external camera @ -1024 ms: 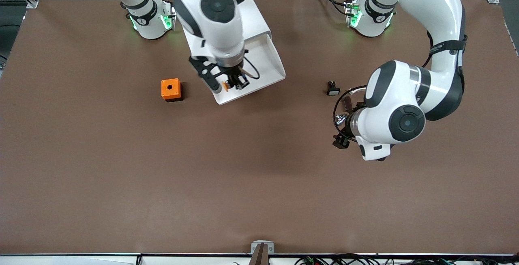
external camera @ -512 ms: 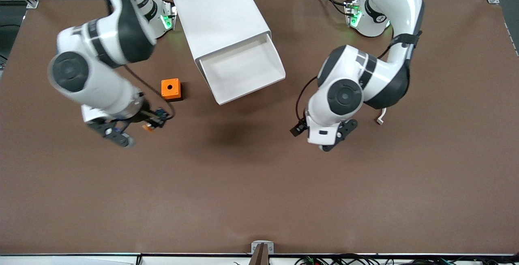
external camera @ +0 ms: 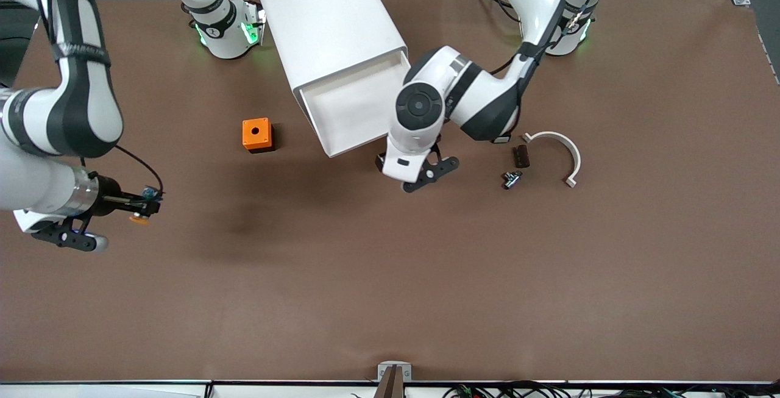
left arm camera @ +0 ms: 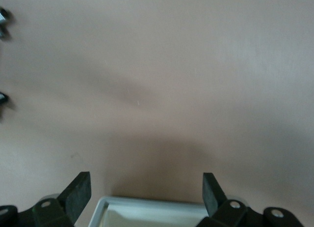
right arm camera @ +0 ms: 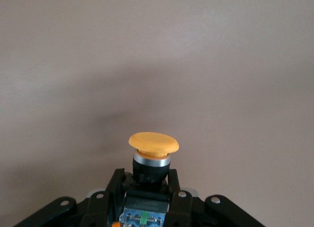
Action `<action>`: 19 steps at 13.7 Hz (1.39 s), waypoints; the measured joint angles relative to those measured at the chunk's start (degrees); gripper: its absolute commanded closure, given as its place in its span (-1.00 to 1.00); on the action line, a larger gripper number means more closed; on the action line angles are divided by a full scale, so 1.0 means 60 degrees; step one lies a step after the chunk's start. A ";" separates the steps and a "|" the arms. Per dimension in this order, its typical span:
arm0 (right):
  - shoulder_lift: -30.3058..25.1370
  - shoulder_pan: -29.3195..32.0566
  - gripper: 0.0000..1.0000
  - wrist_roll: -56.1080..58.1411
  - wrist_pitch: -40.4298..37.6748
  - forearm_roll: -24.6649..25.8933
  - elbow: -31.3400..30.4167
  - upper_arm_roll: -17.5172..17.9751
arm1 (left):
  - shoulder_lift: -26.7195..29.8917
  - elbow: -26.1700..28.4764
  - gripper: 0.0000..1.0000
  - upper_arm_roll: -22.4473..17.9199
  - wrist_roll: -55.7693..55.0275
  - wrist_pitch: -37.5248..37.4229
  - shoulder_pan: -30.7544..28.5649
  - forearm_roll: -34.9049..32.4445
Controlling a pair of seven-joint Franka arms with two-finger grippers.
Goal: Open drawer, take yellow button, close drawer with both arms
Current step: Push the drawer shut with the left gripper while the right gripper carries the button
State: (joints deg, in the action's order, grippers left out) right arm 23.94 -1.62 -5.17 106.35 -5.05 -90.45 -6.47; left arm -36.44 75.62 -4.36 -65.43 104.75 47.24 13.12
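The drawer (external camera: 359, 108), topmost in the white cabinet (external camera: 332, 26), stands pulled out and looks empty. My left gripper (external camera: 419, 171) hangs open at the drawer's front corner. In the left wrist view, the drawer's front rim (left arm camera: 152, 207) lies between the spread fingers (left arm camera: 78, 192) of the left gripper (left arm camera: 146, 183). My right gripper (external camera: 141, 204) is shut on the button (external camera: 139, 219) above bare table at the right arm's end. The right wrist view shows the button's orange cap (right arm camera: 153, 142) sticking out past the right gripper (right arm camera: 145, 184), which clamps its black body.
An orange cube (external camera: 256, 135) with a round hole sits beside the cabinet toward the right arm's end. Toward the left arm's end lie a white curved piece (external camera: 573, 149), a small dark block (external camera: 520, 155) and a small metal part (external camera: 510, 178).
The right arm carried the button from over the drawer out to the right arm's end of the table. The left arm swung in to the drawer's front, uncovering the small parts.
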 measured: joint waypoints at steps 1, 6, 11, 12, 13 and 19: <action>0.0347 0.0306 0.99 0.0662 0.0493 -0.0002 -0.0052 0.0003 | 0.0001 0.0022 -1.00 0.0195 -0.0021 0.0001 0.0033 0.0094; 0.1986 0.1301 0.99 0.3463 0.3100 -0.0022 -0.0074 0.0017 | 0.0002 0.0295 -1.00 0.0960 -0.0042 0.0001 0.0038 0.1325; 0.2752 0.1377 0.98 0.3757 0.4599 -0.0025 -0.0033 0.0103 | 0.0003 0.0504 -1.00 0.1586 -0.0553 -0.0001 0.0144 0.2215; 0.2866 0.1376 0.98 0.3755 0.4726 -0.0025 -0.0028 0.0109 | 0.0002 0.0562 -1.00 0.1651 -0.0601 -0.0001 0.0169 0.2449; 0.3001 0.1384 0.98 0.3753 0.4853 -0.0025 -0.0023 0.0104 | 0.0001 0.0615 -1.00 0.1675 -0.0644 -0.0001 0.0179 0.2623; 0.3484 0.1496 -1.00 0.3753 0.5092 -0.0025 0.0138 0.0093 | -0.0004 0.0748 -1.00 0.1635 -0.1045 0.0013 0.0110 0.2766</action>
State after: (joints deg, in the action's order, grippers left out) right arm 44.85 7.35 17.34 136.90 -5.20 -89.62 -5.91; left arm -36.46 80.11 5.44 -71.70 104.83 47.89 29.71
